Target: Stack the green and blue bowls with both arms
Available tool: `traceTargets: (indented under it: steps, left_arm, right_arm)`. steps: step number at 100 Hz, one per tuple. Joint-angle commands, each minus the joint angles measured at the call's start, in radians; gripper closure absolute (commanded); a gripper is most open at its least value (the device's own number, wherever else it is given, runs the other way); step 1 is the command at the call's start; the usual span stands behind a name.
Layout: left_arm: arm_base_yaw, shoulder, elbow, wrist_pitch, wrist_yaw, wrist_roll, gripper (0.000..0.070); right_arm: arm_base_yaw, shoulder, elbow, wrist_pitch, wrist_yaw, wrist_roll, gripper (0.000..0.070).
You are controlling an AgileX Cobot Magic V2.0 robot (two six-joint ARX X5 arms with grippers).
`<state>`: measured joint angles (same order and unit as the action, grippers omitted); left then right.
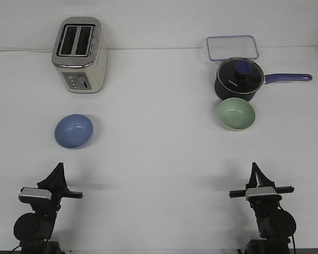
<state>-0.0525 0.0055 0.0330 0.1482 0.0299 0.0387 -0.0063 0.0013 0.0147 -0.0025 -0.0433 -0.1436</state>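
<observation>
On the left half of the frame, a little above the middle, the blue bowl (73,131) sits upright on the white tabletop (159,159), its hollow facing up and nothing inside it. Straight above it, in the upper left of the frame, stands a cream and silver two-slot toaster (79,54), well apart from the bowl. Across on the right half, at about the same height as the blue one, the green bowl (236,114) rests upright and empty. Just above it, so close that their edges seem to touch or overlap in this view, is a dark navy saucepan (238,79) with a glass lid and a blue knob, its handle pointing toward the right edge of the frame. Behind the saucepan, in the upper right, lies a clear rectangular container lid (232,48) with a blue rim. In the lower left corner the left pincer (58,170) points up the frame toward the blue bowl but stays well short of it; its fingers taper together to one point, clenched, with nothing between them. In the lower right corner the right pincer (254,170) likewise points up the frame, below the green bowl and well apart from it, its fingers also drawn together and gripping nothing.
</observation>
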Motion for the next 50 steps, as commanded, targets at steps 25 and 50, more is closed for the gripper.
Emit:
traceTargets:
  steps: [25, 50]
  left_arm:
    - [0.001, -0.001, -0.019, 0.01, 0.002, -0.002, 0.0686]
    - [0.001, -0.001, -0.019, 0.01, 0.002, -0.002, 0.0686]
  right_arm:
    - [0.0, 0.0, 0.043, -0.05, -0.012, 0.479, 0.07]
    - [0.0, 0.114, 0.325, -0.256, 0.011, 0.536, 0.07]
